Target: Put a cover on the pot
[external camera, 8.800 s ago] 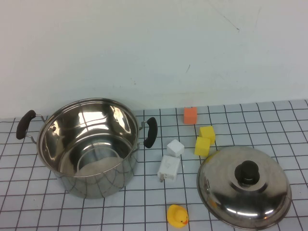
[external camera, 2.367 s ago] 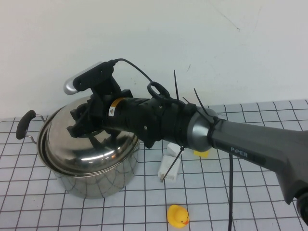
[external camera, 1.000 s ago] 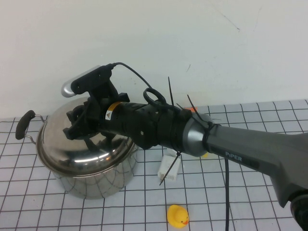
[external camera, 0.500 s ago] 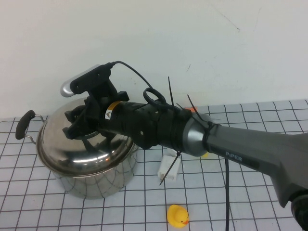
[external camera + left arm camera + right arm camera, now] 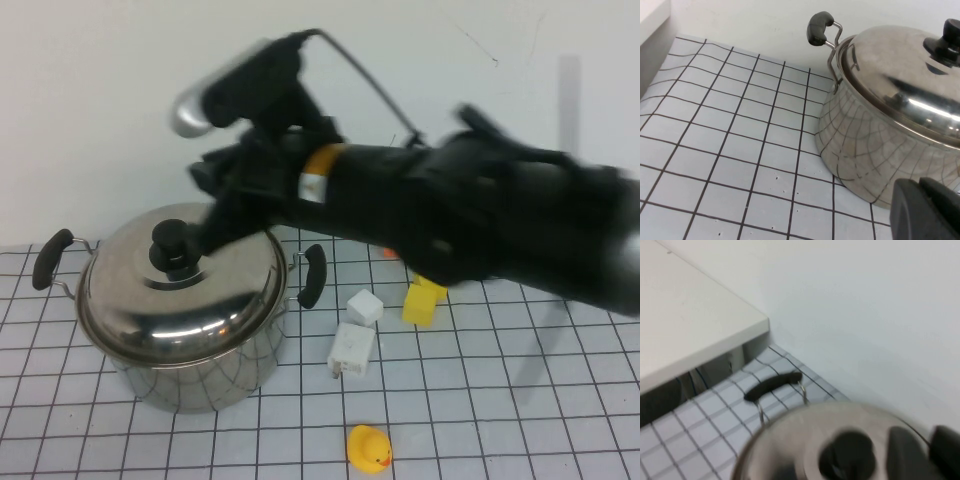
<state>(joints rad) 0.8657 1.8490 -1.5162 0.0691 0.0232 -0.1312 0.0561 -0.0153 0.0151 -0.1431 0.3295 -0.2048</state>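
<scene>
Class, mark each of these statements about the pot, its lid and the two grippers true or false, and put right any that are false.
1. The lid sits on the pot. True.
2. The right gripper grips the lid's black knob. False: it is above and beside the knob, with nothing in it.
3. The yellow duck lies inside the pot. False: it stands on the table, in front of the white blocks.
4. The left gripper is low beside the pot, away from the lid. True.
5. The pot has one black handle. False: two, the left handle and the right handle.
</scene>
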